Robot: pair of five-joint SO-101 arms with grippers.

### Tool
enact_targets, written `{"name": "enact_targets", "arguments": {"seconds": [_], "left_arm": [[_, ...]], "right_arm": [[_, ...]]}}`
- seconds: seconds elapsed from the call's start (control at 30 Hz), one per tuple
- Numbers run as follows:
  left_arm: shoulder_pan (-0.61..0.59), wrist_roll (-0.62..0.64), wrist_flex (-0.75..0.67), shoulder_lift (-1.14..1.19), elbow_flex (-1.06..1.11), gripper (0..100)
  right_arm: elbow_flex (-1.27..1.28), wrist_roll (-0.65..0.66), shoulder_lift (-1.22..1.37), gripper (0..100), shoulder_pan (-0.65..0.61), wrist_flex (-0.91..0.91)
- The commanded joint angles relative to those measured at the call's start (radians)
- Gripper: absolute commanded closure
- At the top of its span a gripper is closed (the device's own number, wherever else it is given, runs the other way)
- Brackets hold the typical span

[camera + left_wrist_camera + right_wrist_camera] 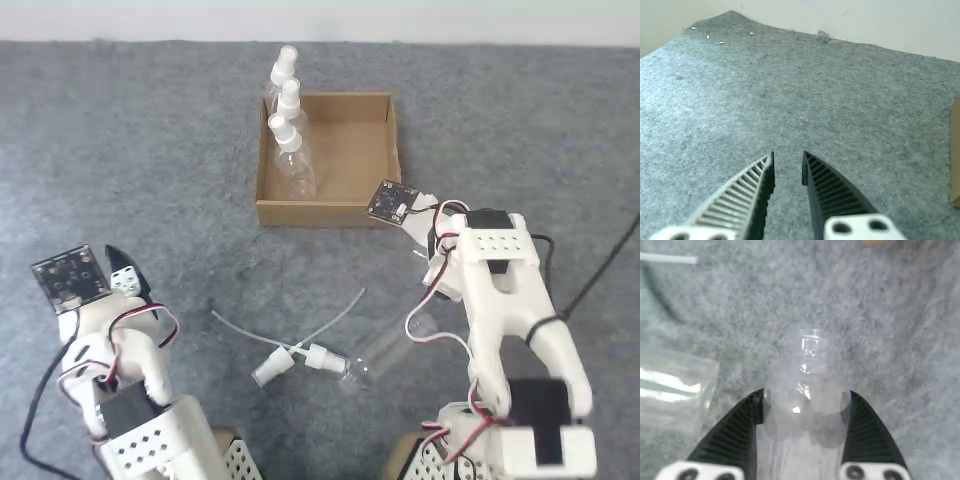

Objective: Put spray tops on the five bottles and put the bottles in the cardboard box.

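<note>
Right pincer point(806, 395) pinched an uncapped clear bottle point(809, 350) at its shoulder, down by the worktop point(150, 150) near the cardboard box point(320, 212). The thin empty plastic looked light, slick and easily squashed, so a gentle hold near the stiffer neck seemed best. Left pincer point(787, 172) was slightly spread and empty, and two spray tops point(325, 358) lay loose between the arms.

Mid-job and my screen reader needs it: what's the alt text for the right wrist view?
The right gripper holds a clear bottle with no spray top between its two black fingers, neck pointing away, above the grey mat. A second clear bottle lies beside it, and a thin white tube lies farther off.
</note>
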Motion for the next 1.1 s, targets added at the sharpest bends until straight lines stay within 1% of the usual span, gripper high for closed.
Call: {"name": "enact_targets", "arguments": {"seconds": [0.0,0.1,0.4,0.67,0.77,0.97,1.07], "left_arm": [[0.000,0.011,-0.031,-0.012,-0.018,91],[0.000,0.011,-0.031,-0.012,-0.018,91],[0.000,0.011,-0.031,-0.012,-0.018,91],[0.000,0.011,-0.031,-0.012,-0.018,91],[0.000,0.011,-0.031,-0.012,-0.018,91],[0.000,0.011,-0.031,-0.012,-0.018,91],[0.000,0.011,-0.031,-0.012,-0.018,91]], "right_arm": [[-0.058,0.000,-0.143,91.8,-0.035,0.073],[-0.058,-0.084,-0.219,91.8,-0.073,0.104],[-0.061,-0.339,-0.349,91.9,-0.199,0.097],[-0.061,-0.621,-0.472,91.9,-0.364,0.087],[-0.055,-0.709,-0.518,91.9,-0.398,0.048],[-0.003,-0.807,-0.550,91.9,-0.395,-0.004],[0.043,-0.815,-0.552,91.9,-0.384,-0.028]]}}
